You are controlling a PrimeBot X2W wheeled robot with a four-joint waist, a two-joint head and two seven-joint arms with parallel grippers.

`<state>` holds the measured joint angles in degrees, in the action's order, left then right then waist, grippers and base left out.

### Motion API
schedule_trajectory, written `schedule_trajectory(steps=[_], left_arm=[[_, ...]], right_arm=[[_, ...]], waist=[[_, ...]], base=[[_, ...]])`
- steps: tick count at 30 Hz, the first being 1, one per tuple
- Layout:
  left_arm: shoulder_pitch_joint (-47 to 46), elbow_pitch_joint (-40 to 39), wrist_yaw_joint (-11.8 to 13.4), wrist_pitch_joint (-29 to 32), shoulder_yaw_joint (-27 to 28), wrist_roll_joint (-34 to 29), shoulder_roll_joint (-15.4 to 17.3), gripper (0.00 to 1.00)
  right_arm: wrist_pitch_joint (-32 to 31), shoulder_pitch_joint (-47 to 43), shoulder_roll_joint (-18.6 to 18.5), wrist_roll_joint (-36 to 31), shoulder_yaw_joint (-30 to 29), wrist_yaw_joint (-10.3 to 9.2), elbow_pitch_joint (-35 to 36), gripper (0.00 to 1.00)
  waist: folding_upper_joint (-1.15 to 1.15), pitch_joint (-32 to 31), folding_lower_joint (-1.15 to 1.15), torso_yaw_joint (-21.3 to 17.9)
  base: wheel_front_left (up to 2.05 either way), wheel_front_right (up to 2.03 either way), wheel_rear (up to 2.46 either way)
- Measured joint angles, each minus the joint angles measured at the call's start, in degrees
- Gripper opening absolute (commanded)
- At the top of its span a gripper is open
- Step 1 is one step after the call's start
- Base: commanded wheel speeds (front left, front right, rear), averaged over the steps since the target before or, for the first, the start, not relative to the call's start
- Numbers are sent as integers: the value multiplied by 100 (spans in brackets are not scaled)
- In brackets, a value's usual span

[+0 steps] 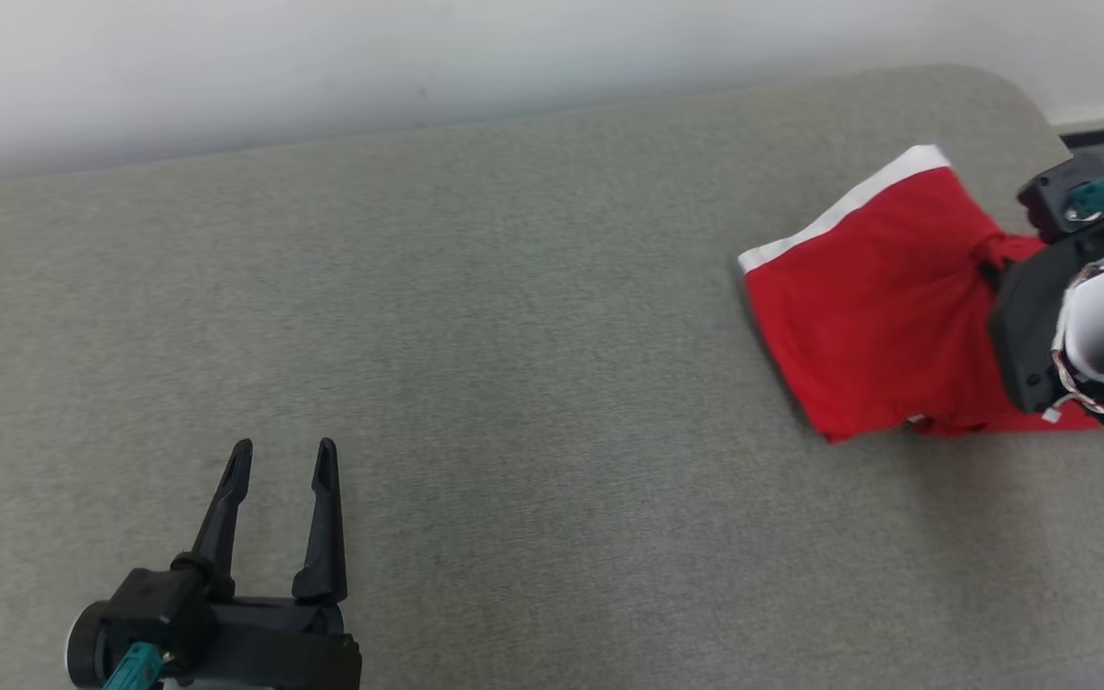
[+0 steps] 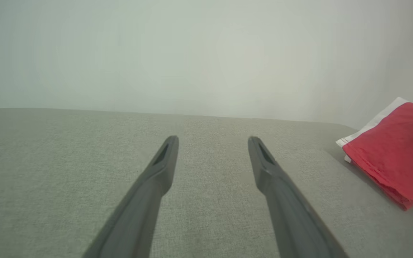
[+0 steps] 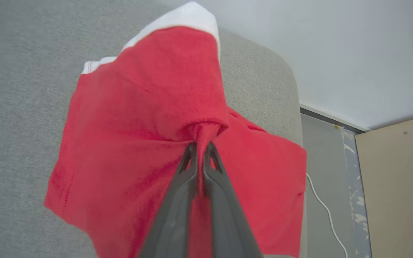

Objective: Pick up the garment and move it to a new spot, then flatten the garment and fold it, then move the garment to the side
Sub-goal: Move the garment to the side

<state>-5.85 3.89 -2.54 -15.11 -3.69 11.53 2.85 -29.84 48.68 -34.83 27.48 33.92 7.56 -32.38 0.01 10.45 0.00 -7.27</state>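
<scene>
1. Though most of the red garment (image 1: 878,316) lies on the grey cushion (image 1: 514,383), a tuft near its middle is pinched up in my right gripper (image 3: 200,147). My jaws are clamped tight on the cloth.
2. Garment sits at the cushion's far right end, close to the rounded corner.
3. It's folded over, with a white band (image 1: 839,206) along the far-left edge. Cloth puckers in toward the pinch point.
4. In the left wrist view, the garment's near edge rests on the cushion, several layers stacked.
5. My left gripper (image 1: 285,448) is at the near left, well apart from the garment, with its fingers spread wide and empty. It's over bare cushion, and the tips don't touch it.
6. Pale wall (image 1: 322,57) runs behind the cushion's far edge.
7. Right wrist view, past the cushion's end: grey floor (image 3: 317,150), thin white cable (image 3: 323,206) on it, light wooden panel (image 3: 396,186) beside that.
</scene>
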Motion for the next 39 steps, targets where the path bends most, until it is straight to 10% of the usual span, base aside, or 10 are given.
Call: schedule_trajectory(steps=[25,26,27,28,39], left_arm=[[-408,-29,-352,0,73,-475,8,100],[-411,-30,-353,0,71,-485,7,100],[-412,-30,-354,0,73,-486,8,100],[-413,-27,-355,0,75,-487,8,100],[-269,73,-288,-1,148,-416,4,100]], right_arm=[[1727,307,-125,-1674,-2218,0,-2577,0],[1796,307,-100,-1769,-2303,1,-2649,11],[1891,307,-65,-1839,-2398,0,-2696,82],[1970,308,-27,-1933,-2463,0,-2735,100],[3608,143,595,-2301,-2570,0,-2206,100]], waist=[[0,860,1,-6],[0,870,1,13],[0,875,1,27],[0,870,1,34],[-1,436,-1,50]], base=[[0,0,0],[0,0,0],[0,0,0],[0,0,0],[0,0,0]])
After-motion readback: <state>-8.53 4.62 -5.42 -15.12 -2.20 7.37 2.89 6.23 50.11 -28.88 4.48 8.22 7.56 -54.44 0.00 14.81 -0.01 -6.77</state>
